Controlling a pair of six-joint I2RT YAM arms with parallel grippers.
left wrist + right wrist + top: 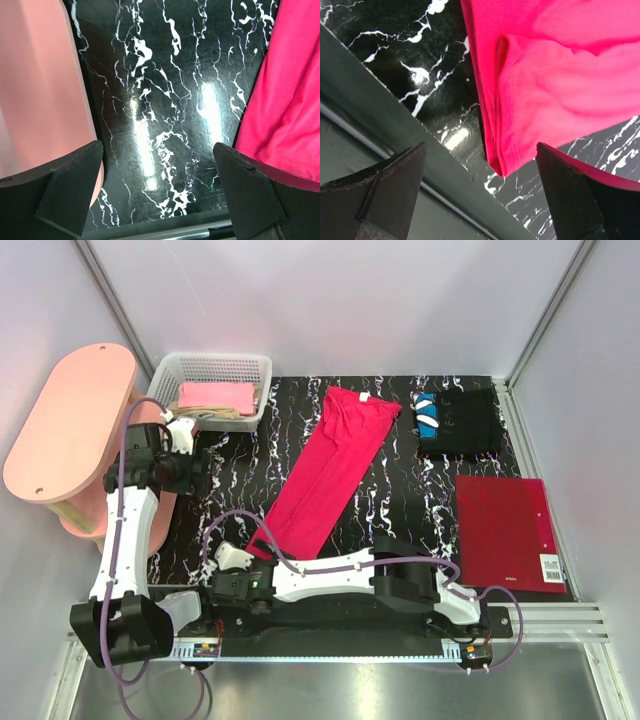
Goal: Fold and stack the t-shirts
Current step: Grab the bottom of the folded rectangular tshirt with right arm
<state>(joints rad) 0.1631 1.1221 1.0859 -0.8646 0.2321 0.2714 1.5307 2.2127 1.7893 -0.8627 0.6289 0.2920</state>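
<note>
Hovering at the lower centre, the right pincer — spread wide, empty — lines up on the near hem of the crimson t-shirt, a long diagonal strip probably awaiting its cross-fold, while the left pincer, equally spread, hangs mid-left and the folded black t-shirt lies upper right — likely the stack's base.

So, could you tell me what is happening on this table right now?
Two robot arms are folding t-shirts. The red t-shirt lies folded into a long strip; the right hand hovers open at its near end, the left hand open near the basket. A folded black t-shirt waits at the back.
</note>
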